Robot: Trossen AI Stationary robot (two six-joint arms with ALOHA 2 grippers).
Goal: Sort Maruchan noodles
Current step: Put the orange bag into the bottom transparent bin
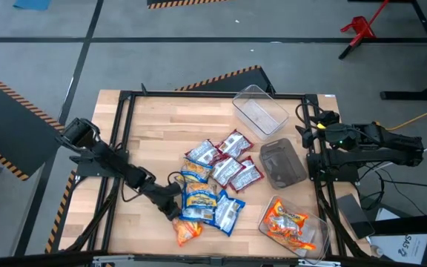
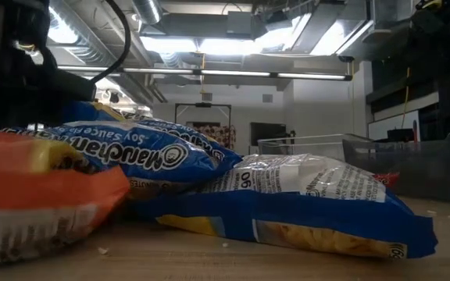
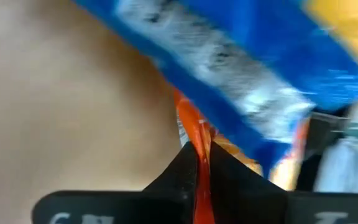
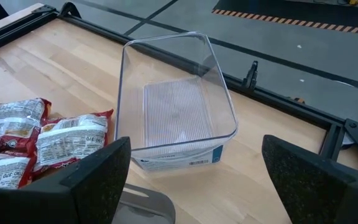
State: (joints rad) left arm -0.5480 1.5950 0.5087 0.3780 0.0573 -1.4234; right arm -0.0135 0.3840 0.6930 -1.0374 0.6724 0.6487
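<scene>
My left tool (image 3: 199, 163) is clenched on an orange packet's (image 3: 194, 134) edge, ready to lift. My right tool (image 4: 191, 180) waits released near the empty clear tub (image 4: 176, 106).

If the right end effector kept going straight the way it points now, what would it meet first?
Probably the empty clear tub: the open right end effector points at its near wall, with nothing between them. Depth is hard to judge from this view.

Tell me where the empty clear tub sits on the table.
In the high view the empty clear tub sits at the table's far edge, right of centre, beyond the dark grey tub and the red packets, just ahead of the open right gripper.
</scene>
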